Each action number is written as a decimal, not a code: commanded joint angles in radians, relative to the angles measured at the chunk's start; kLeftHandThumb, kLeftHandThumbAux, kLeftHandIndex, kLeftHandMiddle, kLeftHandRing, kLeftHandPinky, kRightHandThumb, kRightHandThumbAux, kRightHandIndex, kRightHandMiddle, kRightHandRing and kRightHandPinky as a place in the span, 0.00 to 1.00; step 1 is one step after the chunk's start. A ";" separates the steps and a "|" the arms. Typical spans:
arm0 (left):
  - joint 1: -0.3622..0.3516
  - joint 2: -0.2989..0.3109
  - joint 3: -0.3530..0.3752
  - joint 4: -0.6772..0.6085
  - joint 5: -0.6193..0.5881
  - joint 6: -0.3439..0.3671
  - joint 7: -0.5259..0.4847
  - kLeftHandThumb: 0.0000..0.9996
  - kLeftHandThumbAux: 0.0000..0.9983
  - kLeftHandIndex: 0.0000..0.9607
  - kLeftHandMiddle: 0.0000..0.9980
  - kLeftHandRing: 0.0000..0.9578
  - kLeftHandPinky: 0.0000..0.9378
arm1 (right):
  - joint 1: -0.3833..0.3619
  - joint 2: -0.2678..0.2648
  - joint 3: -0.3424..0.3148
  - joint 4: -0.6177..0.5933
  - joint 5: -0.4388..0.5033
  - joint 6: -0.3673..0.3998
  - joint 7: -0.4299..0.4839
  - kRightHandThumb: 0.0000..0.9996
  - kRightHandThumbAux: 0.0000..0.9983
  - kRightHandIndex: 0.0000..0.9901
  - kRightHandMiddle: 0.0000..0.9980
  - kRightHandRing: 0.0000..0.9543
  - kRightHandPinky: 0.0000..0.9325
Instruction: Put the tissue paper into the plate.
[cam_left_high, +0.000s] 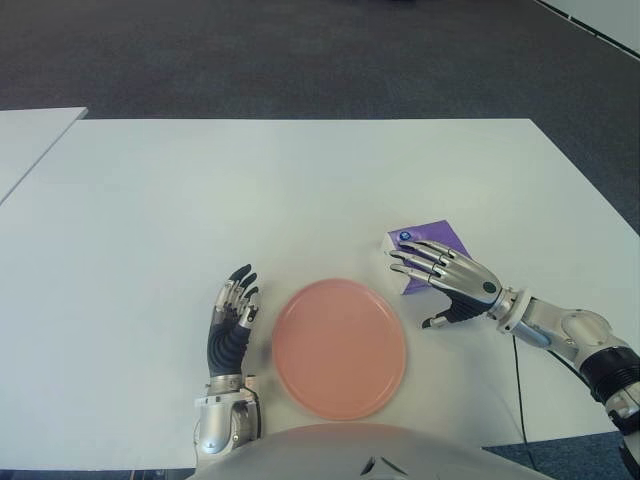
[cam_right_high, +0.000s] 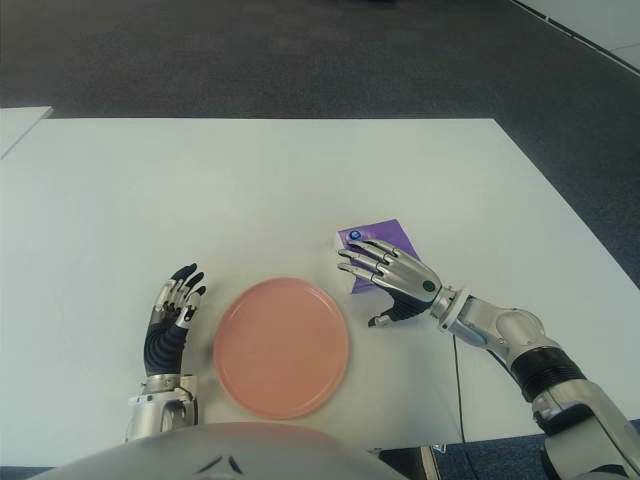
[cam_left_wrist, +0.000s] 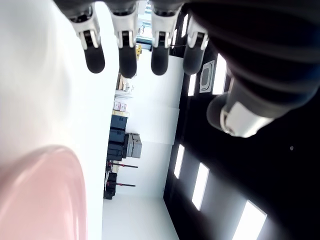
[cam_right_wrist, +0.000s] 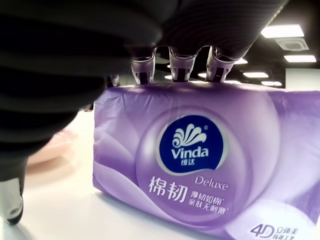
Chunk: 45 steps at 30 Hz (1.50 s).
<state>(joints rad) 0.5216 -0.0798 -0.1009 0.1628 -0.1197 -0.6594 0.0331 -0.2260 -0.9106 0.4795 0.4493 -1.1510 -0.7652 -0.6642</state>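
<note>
the tissue pack (cam_left_high: 432, 249) lay outside the empty plate (cam_left_high: 339, 347); right hand (cam_left_high: 447, 279) hovered spread over it, ungrasped; left hand (cam_left_high: 232, 322) relaxed beside the plate.

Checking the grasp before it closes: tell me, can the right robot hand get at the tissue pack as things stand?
Probably yes. The right robot hand is spread over the purple tissue pack, fingers above its top and thumb low beside it. Nothing lies between them. The pink plate sits clear to the left.
</note>
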 joint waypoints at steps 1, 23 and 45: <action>0.041 0.000 0.030 0.095 -0.021 0.135 -0.005 0.21 0.58 0.18 0.15 0.17 0.20 | -0.010 -0.002 0.028 0.029 -0.018 0.001 0.010 0.20 0.56 0.00 0.00 0.00 0.00; 0.026 0.007 0.050 0.093 -0.012 0.153 -0.015 0.20 0.59 0.18 0.14 0.16 0.20 | 0.025 0.001 -0.010 -0.053 0.082 0.009 0.058 0.18 0.55 0.00 0.00 0.00 0.00; -0.009 -0.005 0.067 0.143 -0.008 0.123 -0.041 0.23 0.60 0.20 0.14 0.16 0.20 | 0.335 0.078 -0.389 -0.627 0.516 0.127 0.358 0.09 0.46 0.00 0.02 0.00 0.00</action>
<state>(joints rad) 0.4813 -0.0792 -0.0456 0.1704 -0.1203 -0.6168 0.0026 0.1076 -0.8486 0.1255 -0.1728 -0.6756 -0.6669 -0.3634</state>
